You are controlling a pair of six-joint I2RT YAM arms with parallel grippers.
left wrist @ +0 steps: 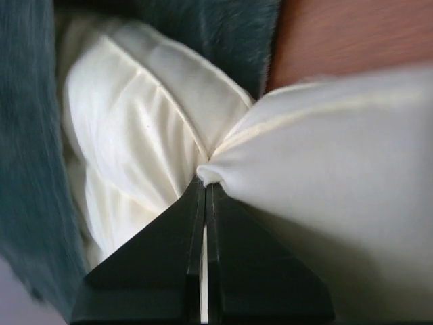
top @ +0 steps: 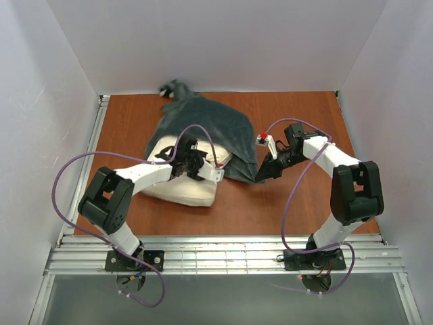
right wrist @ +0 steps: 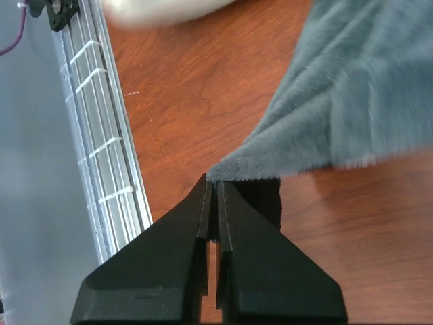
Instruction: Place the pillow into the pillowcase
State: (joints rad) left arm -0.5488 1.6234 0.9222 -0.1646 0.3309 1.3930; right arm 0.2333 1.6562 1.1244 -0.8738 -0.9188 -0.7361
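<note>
**Overhead view.** The pillow [top: 179, 193] lies on the wooden surface [top: 291, 203]. Its far half is under the grey-teal plush pillowcase [top: 210, 128], which spreads beyond and to the right of the pillow. The left hand [top: 199, 162] sits on top of the pillow at the cover's edge. The right hand [top: 262, 174] is just right of the pillow, at the pillowcase's near corner. No print, label or lettering is legible here.

**Left wrist view.** The left hand [left wrist: 205, 183] is closed tight on a pinch of the pillow [left wrist: 325, 169] cover, with creases radiating from the tips. Pillowcase [left wrist: 27, 169] pile borders the pillow on the left and above. Judgement: the pillow is light, soft and compressible. The smooth cover will gather rather than lift the bulk, so a seam or corner is the sounder hold.

**Right wrist view.** The right hand [right wrist: 211, 186] is closed on the corner hem of the pillowcase [right wrist: 352, 88]. The pillow [right wrist: 162, 10] is only a blur at the top of the frame. A slotted metal rail [right wrist: 101, 135] runs to one side of the pillow. Judgement: the pillowcase is limp, grippy plush and is best held by the hem. No writing is seen.
</note>
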